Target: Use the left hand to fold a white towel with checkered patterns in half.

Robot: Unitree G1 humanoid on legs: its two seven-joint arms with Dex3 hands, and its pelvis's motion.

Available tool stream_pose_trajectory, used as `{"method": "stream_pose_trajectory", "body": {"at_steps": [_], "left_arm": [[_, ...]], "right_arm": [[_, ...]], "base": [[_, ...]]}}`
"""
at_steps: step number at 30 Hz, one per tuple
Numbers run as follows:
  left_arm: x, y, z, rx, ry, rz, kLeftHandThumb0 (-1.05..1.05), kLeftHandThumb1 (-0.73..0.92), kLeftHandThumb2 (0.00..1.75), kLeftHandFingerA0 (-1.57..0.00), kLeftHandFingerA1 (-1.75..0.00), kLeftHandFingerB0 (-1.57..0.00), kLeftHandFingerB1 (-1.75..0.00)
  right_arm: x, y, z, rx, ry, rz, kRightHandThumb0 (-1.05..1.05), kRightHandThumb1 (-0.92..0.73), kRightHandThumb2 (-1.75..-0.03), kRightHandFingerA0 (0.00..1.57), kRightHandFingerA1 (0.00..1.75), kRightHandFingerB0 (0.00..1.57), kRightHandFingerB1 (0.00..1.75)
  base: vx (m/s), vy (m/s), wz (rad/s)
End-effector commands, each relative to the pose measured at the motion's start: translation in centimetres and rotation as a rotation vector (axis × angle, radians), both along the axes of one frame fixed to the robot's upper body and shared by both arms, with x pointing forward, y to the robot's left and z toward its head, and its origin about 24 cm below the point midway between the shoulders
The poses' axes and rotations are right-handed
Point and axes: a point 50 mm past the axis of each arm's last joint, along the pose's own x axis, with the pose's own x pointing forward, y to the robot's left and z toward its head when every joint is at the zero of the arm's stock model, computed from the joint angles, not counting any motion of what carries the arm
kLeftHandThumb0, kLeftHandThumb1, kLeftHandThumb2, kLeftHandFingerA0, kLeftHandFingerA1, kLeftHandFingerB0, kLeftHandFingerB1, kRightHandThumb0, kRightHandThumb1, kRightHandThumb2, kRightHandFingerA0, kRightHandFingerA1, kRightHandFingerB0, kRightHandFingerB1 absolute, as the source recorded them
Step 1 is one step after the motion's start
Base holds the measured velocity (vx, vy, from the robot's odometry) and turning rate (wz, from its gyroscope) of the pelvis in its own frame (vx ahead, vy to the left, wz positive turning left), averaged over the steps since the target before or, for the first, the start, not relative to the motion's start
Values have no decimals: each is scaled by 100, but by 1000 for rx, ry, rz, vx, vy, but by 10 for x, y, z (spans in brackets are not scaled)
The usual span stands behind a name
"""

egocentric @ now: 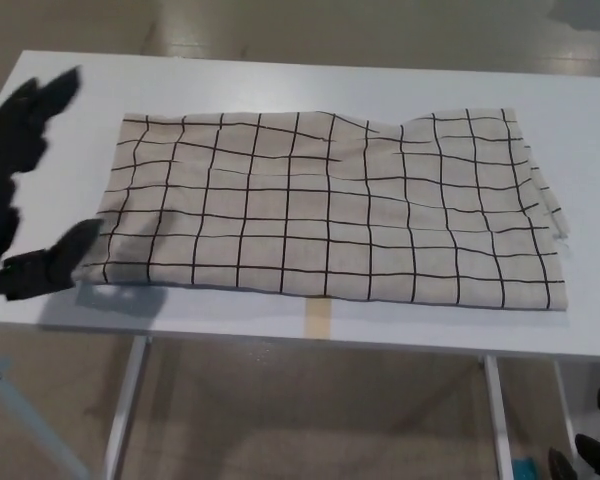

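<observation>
Right of black left hand (20, 190), fingers spread, empty: white black-checked cloth towel (330, 210) flat on white table (300, 85); beige floor (310, 420) below.

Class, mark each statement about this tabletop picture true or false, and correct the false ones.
1. The towel lies spread flat on the white table. True.
2. The left hand is open, fingers apart. True.
3. The left hand is holding the towel's right edge. False: it is by the towel's left edge and holds nothing.
4. The towel has a dark grid pattern. True.
5. The right hand rests on top of the towel. False: no right hand rests there.
</observation>
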Motion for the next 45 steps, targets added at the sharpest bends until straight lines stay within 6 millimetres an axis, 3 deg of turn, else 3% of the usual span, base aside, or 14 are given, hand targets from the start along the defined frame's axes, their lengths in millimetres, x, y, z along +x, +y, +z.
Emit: {"method": "stream_pose_trajectory", "body": {"at_steps": [1, 4, 5, 9, 10, 11, 12, 14, 23, 24, 36, 37, 45], "left_arm": [[44, -51, -32, 883, 166, -93, -9, 53, 56, 0, -17, -2, -25], [47, -53, -33, 898, 185, -93, -9, 53, 56, 0, -15, -1, -24], [49, -54, -36, 907, 203, -96, -8, 45, 73, 0, -10, 0, -24], [55, -59, -41, 946, 245, -102, -8, 46, 73, 0, -9, 0, -22], [59, -61, -44, 969, 273, -92, -24, 50, 55, 0, -8, 0, -22], [65, -63, -48, 997, 311, -73, -35, 26, 64, 0, -13, 0, -24], [66, -64, -49, 1003, 321, -67, -35, 26, 64, 0, -13, 0, -24], [73, -66, -50, 1022, 358, -29, -54, 36, 68, 0, 0, 0, -12], [93, -70, -50, 1015, 462, 39, -55, 36, 67, 0, 0, 0, -11], [95, -70, -51, 1019, 470, 49, -52, 42, 53, 0, 0, 0, -9], [105, -65, -58, 1062, 503, 100, -51, 42, 53, 0, 0, 0, -9], [106, -64, -59, 1059, 505, 106, -54, 36, 67, 0, 0, 0, -12], [108, -56, -66, 1047, 506, 134, -52, 35, 67, 0, 0, 0, -14]], "right_arm": [[-18, -1, -8, -24, 14, 0, -21, -56, -57, 40, 50, 30, 35], [-18, -1, -9, -16, 11, -6, -20, -56, -57, 40, 50, 30, 35], [-18, -1, -9, -11, 10, -8, -20, -56, -56, 40, 51, 31, 36], [-18, -1, -8, -14, 8, -14, -20, -56, -56, 40, 51, 31, 36], [-17, 0, -8, -18, 8, -15, -20, -56, -56, 40, 51, 31, 36], [-18, 0, -8, -19, 8, -16, -20, -56, -56, 41, 51, 31, 36], [-18, 1, -8, -17, 8, -16, -20, -56, -56, 41, 51, 31, 36], [-19, 0, -9, -13, 6, -12, -20, -56, -56, 41, 52, 32, 36], [-19, 1, -9, -14, 5, -14, -20, -55, -56, 41, 52, 32, 37], [-19, 1, -9, -10, 3, -14, -20, -55, -56, 41, 52, 32, 37], [-19, 0, -9, -10, -8, -26, -20, -55, -56, 42, 53, 32, 37], [-20, 1, -9, -8, -7, -27, -26, -53, -63, 41, 55, 31, 40], [-20, 0, -9, -8, -5, -32, -26, -53, -63, 41, 55, 31, 40]], "base": [[0, 0, 0], [0, 0, 0], [0, 0, 0], [0, 0, 0], [0, 0, 0], [0, 0, 0], [0, 0, 0], [0, 0, 0], [0, 0, 0], [0, 0, 0], [0, 0, 0], [0, 0, 0], [0, 0, 0]]}}
